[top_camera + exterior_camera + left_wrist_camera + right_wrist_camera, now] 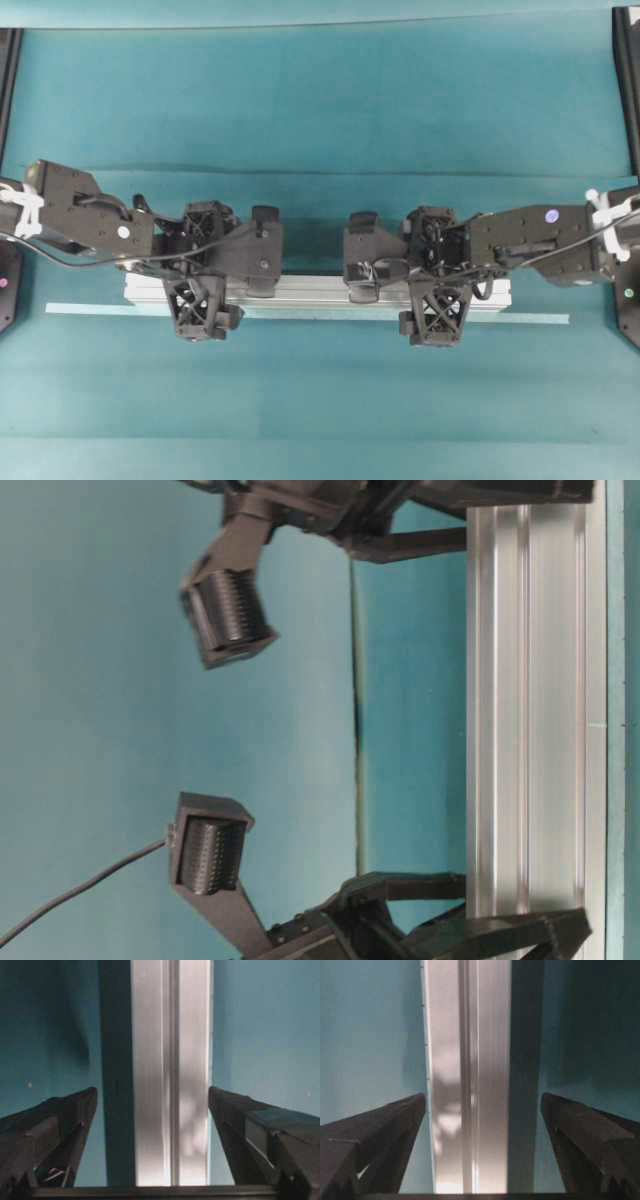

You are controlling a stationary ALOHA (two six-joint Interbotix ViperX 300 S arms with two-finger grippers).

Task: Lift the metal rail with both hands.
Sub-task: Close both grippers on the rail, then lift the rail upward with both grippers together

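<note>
The metal rail (310, 293) lay flat on the teal table cover (320, 110), running left to right across the middle of the overhead view, its grooves lengthwise. Just along its near edge lay a thin pale-teal strip (520, 319), longer than the rail and sticking out past both of its ends.

My left gripper (207, 262) stood over the left part of the rail with its jaws spread wide, one finger on the far side of the bar and the other on the near side. In my left wrist view the rail (170, 1070) ran straight up between the two dark fingers (60, 1125), and I could see teal cover between each finger and the metal, so I had hold of nothing there.

My right gripper (432, 270) stood the same way over the right part of the rail, jaws fully apart and straddling it. In my right wrist view the rail (467, 1075) again lay between the fingers (585, 1135) with a gap on either side, not touched.

From table level the rail (525, 720) rested on the cover, with the ribbed blocks (232, 610) of my wrist cameras hanging clear of it.
</note>
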